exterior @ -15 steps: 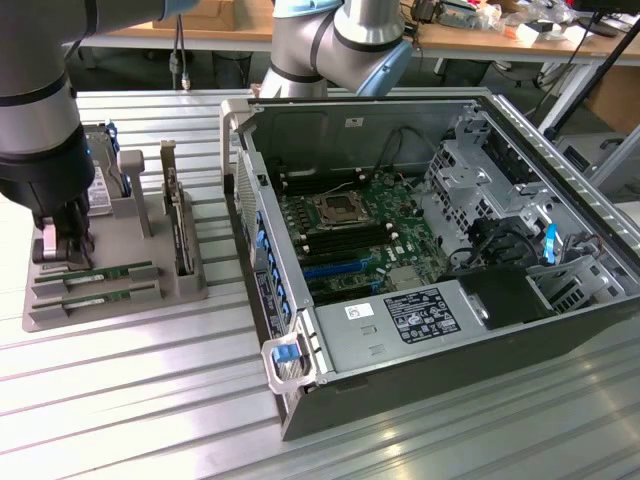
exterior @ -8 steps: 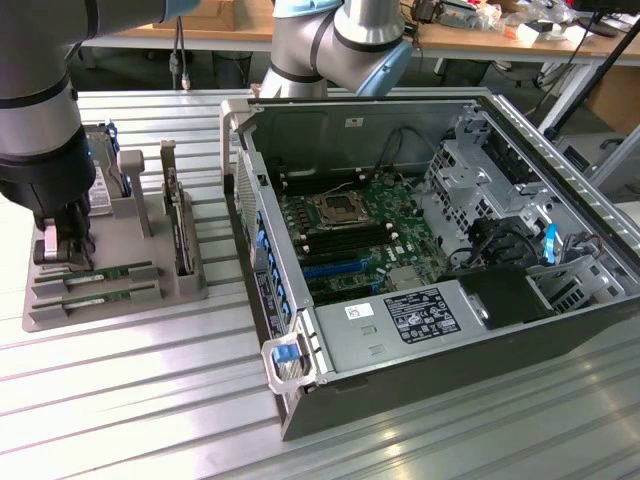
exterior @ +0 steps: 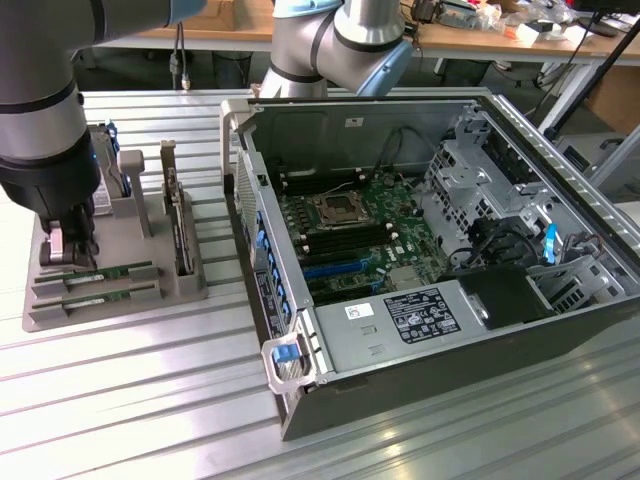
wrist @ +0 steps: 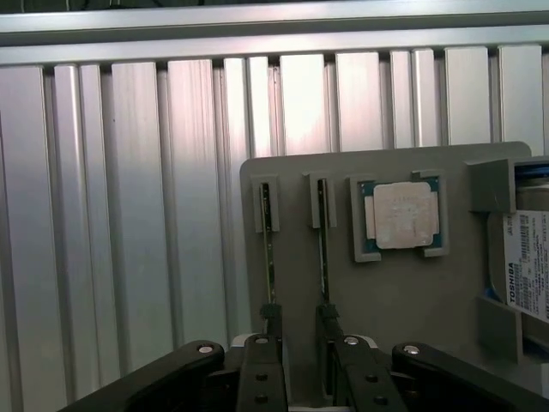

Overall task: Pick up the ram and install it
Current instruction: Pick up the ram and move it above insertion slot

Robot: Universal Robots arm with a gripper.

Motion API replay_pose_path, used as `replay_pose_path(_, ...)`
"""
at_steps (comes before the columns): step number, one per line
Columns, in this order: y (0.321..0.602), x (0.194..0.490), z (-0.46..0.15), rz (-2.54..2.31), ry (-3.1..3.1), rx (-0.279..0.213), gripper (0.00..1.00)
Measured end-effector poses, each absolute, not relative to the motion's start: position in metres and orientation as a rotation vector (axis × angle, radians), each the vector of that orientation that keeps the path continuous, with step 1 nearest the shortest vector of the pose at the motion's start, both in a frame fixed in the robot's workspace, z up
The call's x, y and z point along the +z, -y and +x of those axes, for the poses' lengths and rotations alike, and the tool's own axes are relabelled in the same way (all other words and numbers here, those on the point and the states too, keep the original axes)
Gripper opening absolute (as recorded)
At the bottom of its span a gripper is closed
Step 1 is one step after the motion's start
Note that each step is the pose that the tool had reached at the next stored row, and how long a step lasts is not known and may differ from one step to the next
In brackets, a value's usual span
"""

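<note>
At a workbench of ribbed aluminium slats (exterior: pixel 150 400), a grey Universal Robots arm holds its black two-finger gripper (exterior: pixel 70 245) low over the exterior view's left end of a grey moulded parts tray (exterior: pixel 40 318), jaws part open and gripping nothing. Two long, thin green circuit-board ram sticks (exterior: pixel 100 272) stand on edge in parallel slots of the tray, side by side and not yet lifted. In the wrist view the sticks (wrist: pixel 268 249) show as two dark, narrow lines, and the black fingers (wrist: pixel 262 369) reach toward their near ends. Which of the two sticks the tool is lined up for cannot be told. Just beside the sticks on the same tray lies a small square silver processor chip (wrist: pixel 401 215), and past it a labelled hard drive (wrist: pixel 523 266). A taller dark expansion card with a metal bracket (exterior: pixel 180 225) stands upright in its own slot. To the exterior view's right the open grey metal computer case (exterior: pixel 420 370) lies with its green motherboard (exterior: pixel 350 225) exposed, well apart from the tray. A stick of this kind is likely light and stiff but thin and easily damaged, with little chips on its faces. Only its upper edge stands clear of the slot, so the safest hold looks to be a gentle pinch across the two flat faces near mid-length, which should keep it from tipping as it comes out.
</note>
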State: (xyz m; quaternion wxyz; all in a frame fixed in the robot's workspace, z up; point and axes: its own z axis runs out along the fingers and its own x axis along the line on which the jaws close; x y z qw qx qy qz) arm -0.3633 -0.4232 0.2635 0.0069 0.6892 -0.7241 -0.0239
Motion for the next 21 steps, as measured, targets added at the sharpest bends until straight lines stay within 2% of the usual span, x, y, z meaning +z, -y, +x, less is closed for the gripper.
replay_pose_path(21,0.428,0.251,-0.362,2.166,2.251,-0.069,0.30)
